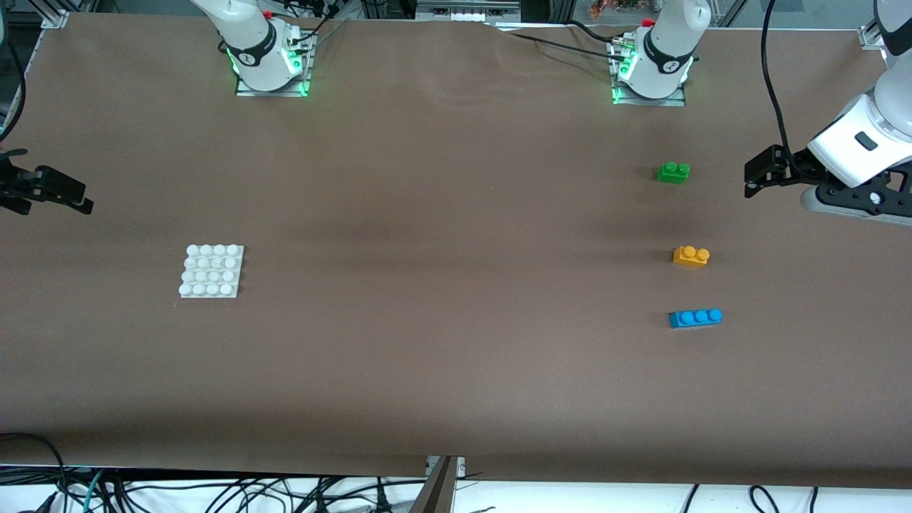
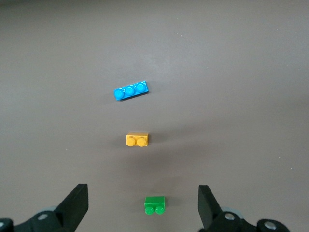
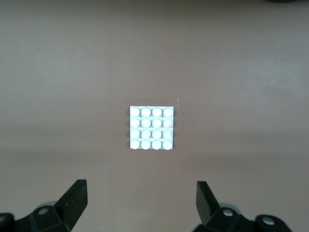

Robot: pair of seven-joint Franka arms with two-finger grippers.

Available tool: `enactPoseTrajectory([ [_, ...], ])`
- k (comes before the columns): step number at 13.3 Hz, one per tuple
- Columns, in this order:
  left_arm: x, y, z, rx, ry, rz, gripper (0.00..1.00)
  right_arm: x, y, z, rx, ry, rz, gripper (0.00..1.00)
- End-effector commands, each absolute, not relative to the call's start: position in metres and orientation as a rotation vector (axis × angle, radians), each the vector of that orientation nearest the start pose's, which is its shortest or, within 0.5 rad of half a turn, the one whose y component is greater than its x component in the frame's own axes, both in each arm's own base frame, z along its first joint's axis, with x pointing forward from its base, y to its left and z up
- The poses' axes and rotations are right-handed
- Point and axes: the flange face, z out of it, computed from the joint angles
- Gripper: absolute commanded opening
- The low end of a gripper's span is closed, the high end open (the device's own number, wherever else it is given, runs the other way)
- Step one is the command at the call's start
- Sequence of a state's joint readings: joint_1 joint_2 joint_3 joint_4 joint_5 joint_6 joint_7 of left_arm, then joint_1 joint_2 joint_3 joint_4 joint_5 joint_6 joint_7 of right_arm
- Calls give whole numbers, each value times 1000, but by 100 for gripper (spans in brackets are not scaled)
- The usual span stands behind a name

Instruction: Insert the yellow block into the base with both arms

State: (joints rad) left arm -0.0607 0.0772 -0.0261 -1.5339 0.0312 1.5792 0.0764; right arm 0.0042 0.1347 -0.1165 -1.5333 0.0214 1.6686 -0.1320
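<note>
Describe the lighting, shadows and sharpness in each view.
Front view: even light, a soft dark band across the table near the yellow block; green glow at both arm bases. Left wrist view: faint shadows beside the bricks, open left pincer tips soft. Right wrist view: white base bright, studs slightly washed out, right pincer open.

- Front cam: high, facing both arm bases, sees the whole bench point(image 1: 456, 399).
- Left wrist cam: looks down on three bricks, shared with front.
- Right wrist cam: looks down on base point(image 3: 151, 128), shared with front.
</note>
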Motion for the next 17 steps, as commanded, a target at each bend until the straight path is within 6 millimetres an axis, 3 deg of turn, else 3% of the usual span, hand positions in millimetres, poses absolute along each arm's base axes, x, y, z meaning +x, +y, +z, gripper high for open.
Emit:
enactPoseTrajectory([
  [1,577,-45,603,-3117,247,48,100,608,-65,545,-3140,-19,80,100],
  [6,577,-45,603,-3117,247,48,100,630,-79,474,-3141,7,237,100],
  [12,576,-47,604,-3116,252,45,100,663,-75,358,-3136,3,323,100],
  [15,576,-47,604,-3116,252,45,100,666,-75,302,-3134,2,367,100],
  [17,577,-45,602,-3117,245,50,100,657,-76,273,-3134,7,370,100],
])
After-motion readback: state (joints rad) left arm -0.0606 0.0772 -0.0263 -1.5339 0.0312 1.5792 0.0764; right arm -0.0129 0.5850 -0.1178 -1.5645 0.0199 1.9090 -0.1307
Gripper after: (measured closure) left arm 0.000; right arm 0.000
